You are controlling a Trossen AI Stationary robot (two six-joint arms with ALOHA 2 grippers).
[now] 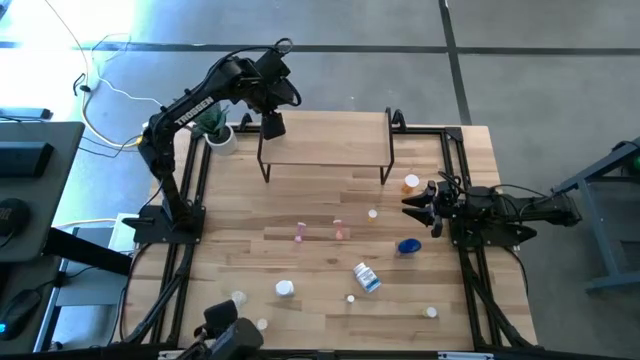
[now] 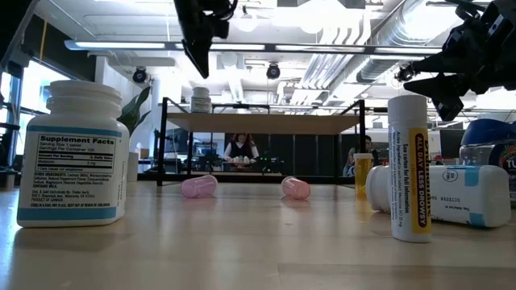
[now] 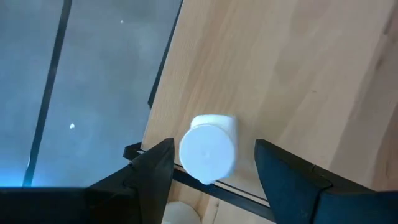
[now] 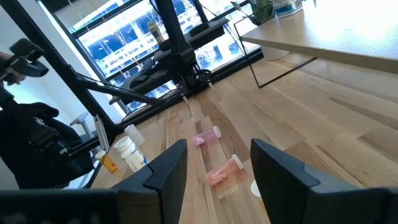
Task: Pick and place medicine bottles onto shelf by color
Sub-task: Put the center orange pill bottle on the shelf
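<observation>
I have the left gripper (image 1: 272, 124) up over the far left corner of the shelf (image 1: 330, 150), and through its wrist camera I see its fingers (image 3: 152, 171) spread apart on either side of a white bottle (image 3: 208, 148) that stands upright on the board near its edge, with clear gaps on both sides, so the grip is released and nothing is held. The low view shows that same bottle (image 2: 201, 99) standing on the shelf top with the gripper (image 2: 199, 56) hanging just above it. My right gripper (image 1: 415, 205) waits to the right of the table, near the shelf's right end, its fingers (image 4: 165, 174) parted and empty, pointing across the table. The rest of the medicine bottles are on the tabletop (image 1: 250, 250): two pink vials (image 1: 300, 233) lying side by side near the middle, a white-capped orange bottle (image 1: 411, 183) just beside the right gripper, a squat blue bottle (image 1: 408, 246) nearer to me, a white bottle with blue label (image 1: 367, 277) lying on its side, and several small white ones scattered along the near edge, among them one (image 1: 286, 289) left of the labelled bottle. Beyond the shelf's far left corner stands a white cup (image 1: 220, 137) with a green plant in it.
</observation>
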